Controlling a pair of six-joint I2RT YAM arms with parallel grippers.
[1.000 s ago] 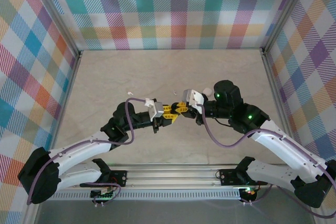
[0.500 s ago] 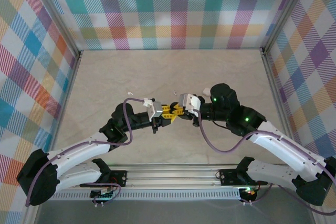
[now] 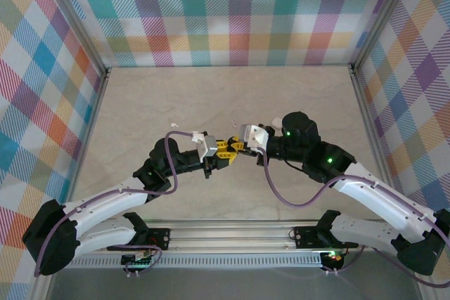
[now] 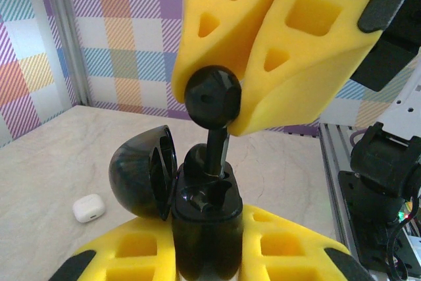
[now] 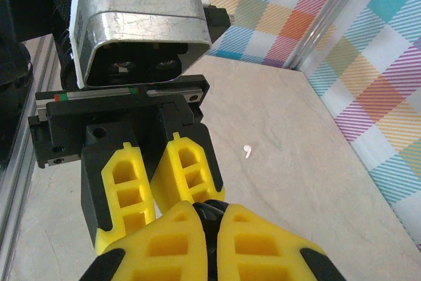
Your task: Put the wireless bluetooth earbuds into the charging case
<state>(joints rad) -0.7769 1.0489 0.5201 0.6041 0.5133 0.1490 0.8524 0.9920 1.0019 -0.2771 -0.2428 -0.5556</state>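
L claw (image 4: 205, 245) clamped on open black charging case (image 4: 204, 205), upright, acts as fixture. R claw (image 5: 209, 225) pinches earbud (image 4: 212, 95) head directly above, stem down, prob. to drop straight into socket.

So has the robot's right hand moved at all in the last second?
Yes. Seen from above, the right hand has slid slightly left, toward the left hand, judged against the metal rail at the table's near edge.
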